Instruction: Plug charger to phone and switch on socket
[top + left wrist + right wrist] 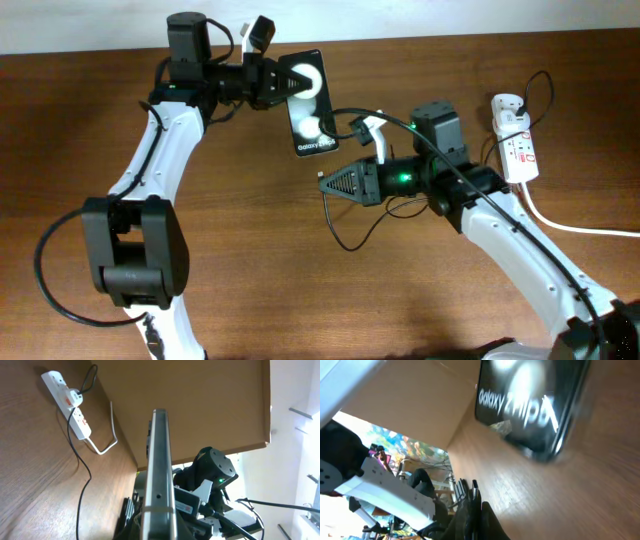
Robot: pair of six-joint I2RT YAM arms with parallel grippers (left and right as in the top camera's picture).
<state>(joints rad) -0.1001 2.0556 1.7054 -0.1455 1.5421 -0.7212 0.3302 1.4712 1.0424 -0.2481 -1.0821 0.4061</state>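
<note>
Edge-on and closest to the left wrist camera is the phone [159, 460], a thin grey rim with a small hole in it. The left gripper [283, 82] is clamped on its far end. From overhead the phone sits toward the far edge of the table [250, 300], about midway along it, with its lettered end pointing to the near edge. That end hangs well above the wood.

The right gripper [330, 183] is at the middle of the table, just near-side of the phone. Its fingers are pressed together on what looks like the tip of the charger [89, 477], whose thin black cable trails across the wood to the socket [520, 150] by the far right corner.

The main risk is a bad line-up. The tip points toward the far edge, at the phone's lettered end, but a push off line would likely skid it along the rim or across the glass. Because the phone is pinched at one end only, a sideways shove could pivot it or work it loose. The slack cable lies close to the right arm, and catching it could twist the tip or tug at the socket end.

The phone is black and glossy, with bright glare patches and white "Galaxy" lettering at its near end.
</note>
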